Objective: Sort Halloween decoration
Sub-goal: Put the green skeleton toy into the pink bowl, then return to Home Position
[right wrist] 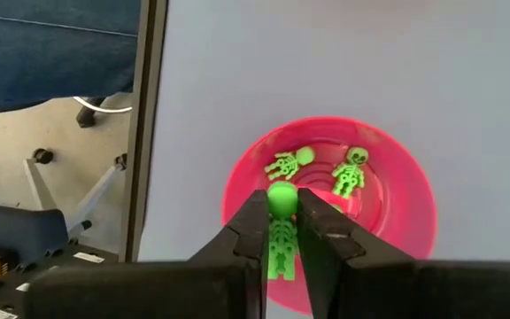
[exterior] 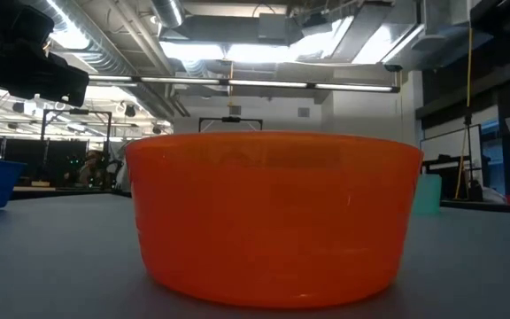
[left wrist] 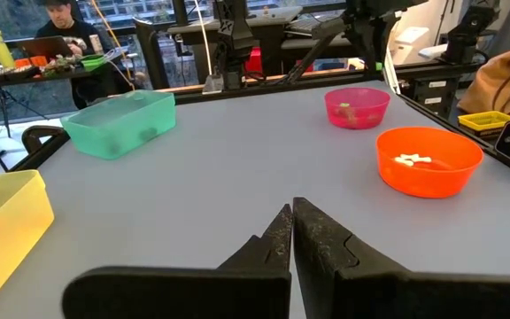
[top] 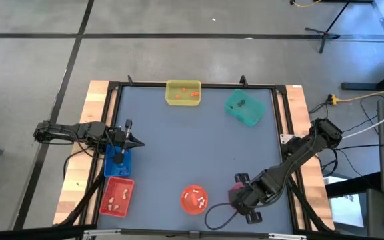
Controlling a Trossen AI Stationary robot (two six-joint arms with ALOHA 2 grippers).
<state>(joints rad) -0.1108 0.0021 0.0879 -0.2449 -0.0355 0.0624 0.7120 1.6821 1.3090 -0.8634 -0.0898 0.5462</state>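
Note:
My right gripper point(right wrist: 282, 206) hangs over a pink bowl point(right wrist: 388, 208) near the table's front right, shut on a small green skeleton point(right wrist: 282, 232). Two more green skeletons point(right wrist: 289, 163) point(right wrist: 350, 171) lie on the bowl's floor. In the high view the right gripper point(top: 237, 195) covers most of that bowl. My left gripper point(left wrist: 292, 221) is shut with nothing in it and waits at the table's left, above a blue tray point(top: 117, 165). My right gripper pinches the green skeleton between its two fingers at the body, just below the head point(right wrist: 282, 239). The head point(right wrist: 282, 197) shows at the fingertips. The fingers point steeply down from above. The skeleton is lifted clear, over the pink bowl.
An orange bowl point(top: 194, 200) with white pieces stands left of the pink one. A red tray point(top: 117, 198) with beige pieces is at the front left. A yellow tray point(top: 183, 93) with orange pieces and a teal tray point(top: 245, 107) stand at the far edge.

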